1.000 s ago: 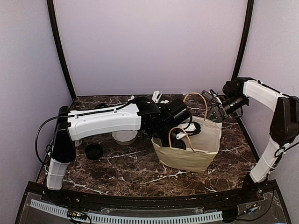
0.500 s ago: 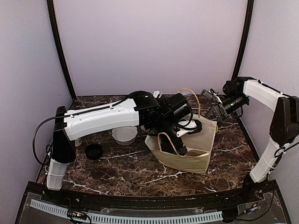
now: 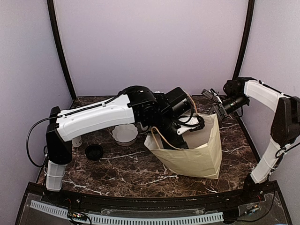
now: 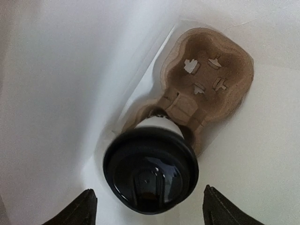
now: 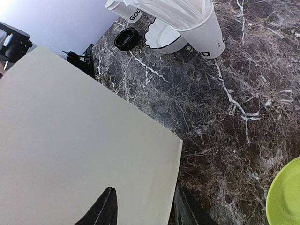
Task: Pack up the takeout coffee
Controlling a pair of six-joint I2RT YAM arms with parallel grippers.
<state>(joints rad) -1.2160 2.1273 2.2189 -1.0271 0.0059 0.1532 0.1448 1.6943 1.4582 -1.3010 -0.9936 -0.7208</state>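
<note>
One takeout coffee [image 4: 150, 171], a white cup under a round black lid, stands in the near slot of a brown cardboard carrier [image 4: 211, 79] at the bottom of the cream paper bag [image 3: 197, 154]. My left gripper [image 4: 147, 201] is inside the bag, just above the lid. It is open, with its fingertips [image 4: 86, 206] wide apart and off the cup. My right gripper [image 3: 216, 110] is at the bag's back right top corner. In the right wrist view its fingers stand apart on either side of the bag's wall [image 5: 70, 140]. A second lettered white cup [image 5: 124, 10] is cut off by the frame's top.
The bag's handle [image 3: 159, 136] loops against my left arm [image 3: 140, 105]. A white scalloped bowl [image 3: 125, 136], a loose black lid [image 3: 94, 151] and a cup of wrapped straws [image 5: 206, 33] are on the marble table [image 3: 117, 173]. A green plate [image 5: 287, 197] lies by the right wrist.
The bag's right side has risen, but the bag still leans to the left. My left arm has risen, and its jaws have stayed open. The right arm has hardly moved.
</note>
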